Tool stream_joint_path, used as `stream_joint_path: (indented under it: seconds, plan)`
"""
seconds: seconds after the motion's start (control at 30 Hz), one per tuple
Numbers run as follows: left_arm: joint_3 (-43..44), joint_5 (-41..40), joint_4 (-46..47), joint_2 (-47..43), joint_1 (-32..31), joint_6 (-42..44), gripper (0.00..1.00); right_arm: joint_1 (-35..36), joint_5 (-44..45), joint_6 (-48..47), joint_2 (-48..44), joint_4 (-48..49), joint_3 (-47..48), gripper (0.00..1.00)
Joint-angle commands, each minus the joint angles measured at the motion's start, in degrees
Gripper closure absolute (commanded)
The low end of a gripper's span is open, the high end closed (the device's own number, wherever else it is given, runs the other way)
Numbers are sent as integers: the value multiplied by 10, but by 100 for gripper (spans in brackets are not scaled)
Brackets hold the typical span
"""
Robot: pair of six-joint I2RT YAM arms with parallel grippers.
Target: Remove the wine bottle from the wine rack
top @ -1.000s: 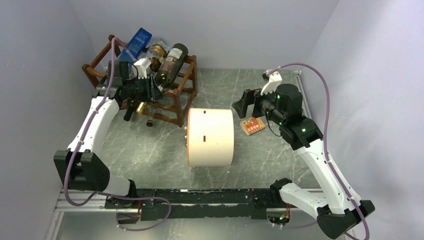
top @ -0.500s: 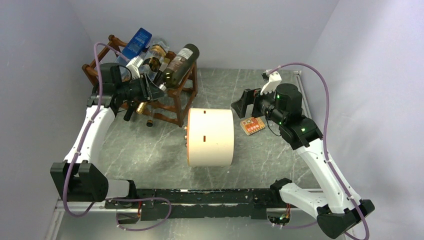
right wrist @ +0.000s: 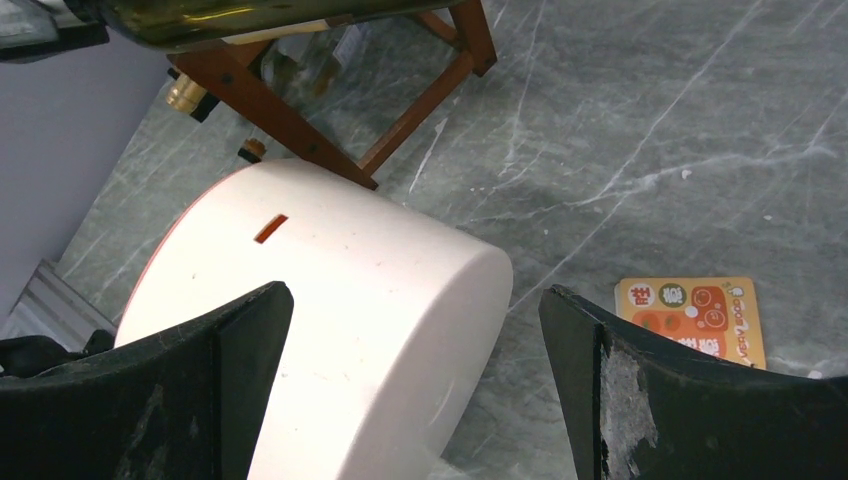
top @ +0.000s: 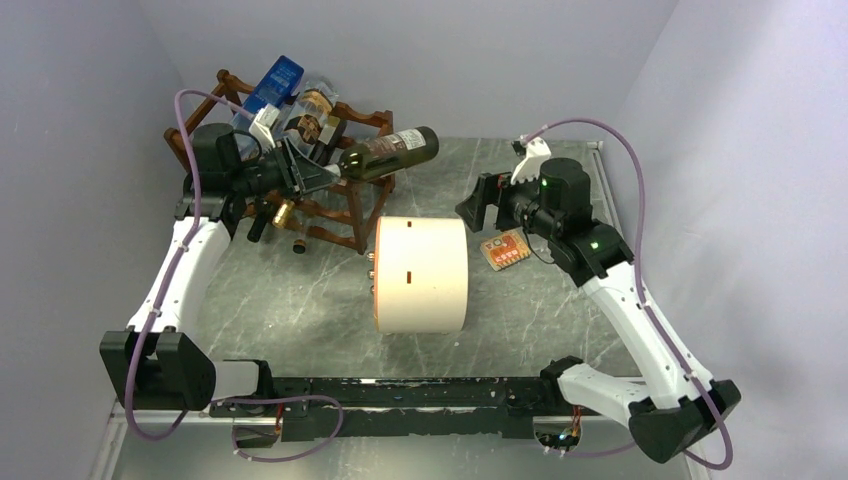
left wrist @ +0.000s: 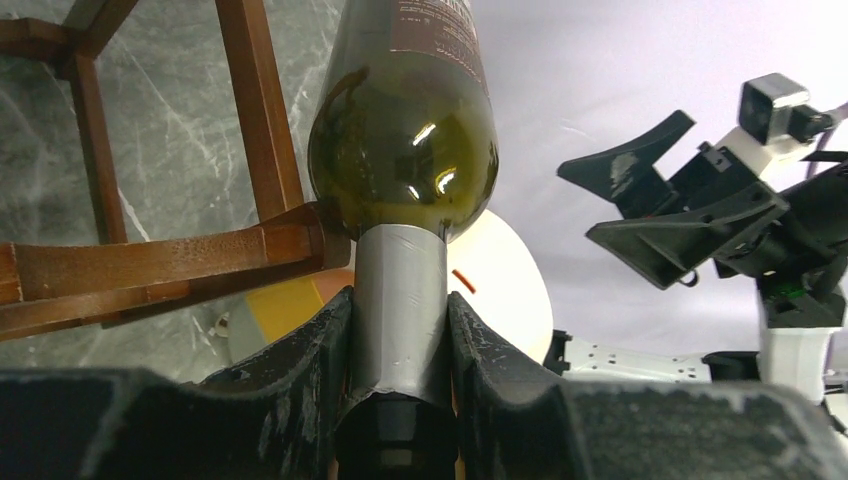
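My left gripper (top: 322,176) is shut on the grey foil neck of a dark green wine bottle (top: 388,155). It holds the bottle nearly level, its body pointing right past the right end of the reddish-brown wine rack (top: 352,205). In the left wrist view the neck sits between my fingers (left wrist: 400,345), the bottle (left wrist: 405,150) rising beside a rack rail (left wrist: 160,265). My right gripper (top: 477,206) is open and empty, hovering right of the cream cylinder (top: 421,274), short of the bottle's base. The right wrist view shows the bottle (right wrist: 230,15) at the top edge.
The rack holds more bottles and a blue box (top: 273,85). The large cream cylinder lies on its side mid-table, also seen in the right wrist view (right wrist: 330,330). An orange card (top: 505,250) lies on the grey marble surface under the right arm. Purple-grey walls close in on three sides.
My left gripper has swung the wine bottle rightward and lower, from leaning on the rack's top rail to nearly level beyond the rack's right end. My right gripper has shifted slightly left.
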Motion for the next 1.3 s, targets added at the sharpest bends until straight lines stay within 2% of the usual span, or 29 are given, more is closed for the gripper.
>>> stream_joint_path:
  seconds: [0.0,0.2,0.37,0.47,0.57,0.63,0.77,0.93,1.07,1.27]
  plan:
    - [-5,21,67,-15,3,-73,93,-1,-13,8,35,8,26,0]
    - [8,14,41,-17,2,-77,93,25,1,3,80,13,66,0]
    - [6,15,38,-23,2,-83,93,82,47,-61,127,23,119,0]
    - [-1,16,40,-23,3,-84,93,113,51,-157,146,62,130,0]
    - [-7,18,43,-23,3,-87,93,128,1,-303,166,100,128,4]
    - [-7,18,41,-22,3,-86,93,134,0,-377,187,115,145,3]
    - [-8,21,37,-20,2,-85,93,146,-17,-507,242,98,224,1]
    - [-7,23,39,-21,2,-87,93,180,-34,-673,286,91,255,0]
    - [-3,29,40,-18,3,-87,93,204,-26,-748,330,82,276,0]
    - [10,30,21,-15,3,-77,93,221,16,-785,407,58,349,0]
